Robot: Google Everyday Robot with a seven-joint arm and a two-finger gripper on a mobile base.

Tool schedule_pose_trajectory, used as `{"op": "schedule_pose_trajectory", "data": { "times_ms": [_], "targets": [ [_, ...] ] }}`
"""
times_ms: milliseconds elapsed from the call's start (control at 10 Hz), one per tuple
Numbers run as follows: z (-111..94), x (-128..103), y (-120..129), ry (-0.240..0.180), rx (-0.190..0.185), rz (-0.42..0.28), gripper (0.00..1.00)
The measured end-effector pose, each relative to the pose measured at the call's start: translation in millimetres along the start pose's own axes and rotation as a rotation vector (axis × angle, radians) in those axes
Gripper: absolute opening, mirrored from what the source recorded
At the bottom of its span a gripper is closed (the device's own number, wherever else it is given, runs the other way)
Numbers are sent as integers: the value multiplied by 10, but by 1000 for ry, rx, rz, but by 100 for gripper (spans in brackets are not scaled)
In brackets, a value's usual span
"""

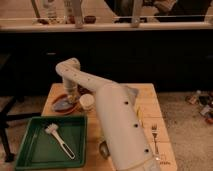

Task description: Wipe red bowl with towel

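Note:
A red bowl (63, 104) sits on the wooden table (150, 107) at the left, behind the green tray. Something grey-blue, which may be the towel (59, 104), lies inside the bowl. My white arm reaches from the bottom centre up and to the left, then bends down. My gripper (71, 93) points down at the right rear part of the bowl, just over or touching its inside. Part of the bowl is hidden behind the gripper.
A small white round container (86, 101) stands right of the bowl, close to the arm. A green tray (31, 150) at the front left holds a white brush (59, 140). A fork (154, 135) lies on the table at the right. A dark counter runs behind.

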Motion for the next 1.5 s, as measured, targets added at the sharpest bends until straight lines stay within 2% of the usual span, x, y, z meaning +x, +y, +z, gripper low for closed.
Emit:
{"op": "schedule_pose_trajectory", "data": {
  "times_ms": [200,400,700,1100,1500],
  "targets": [
    [98,-271,-93,-4,-15,-42,0],
    [121,-371,-114,-4,-24,-73,0],
    [80,-302,2,2,-30,-80,0],
    [-11,1,214,3,-24,-31,0],
    [52,62,107,12,-32,-10,0]
  ]
}}
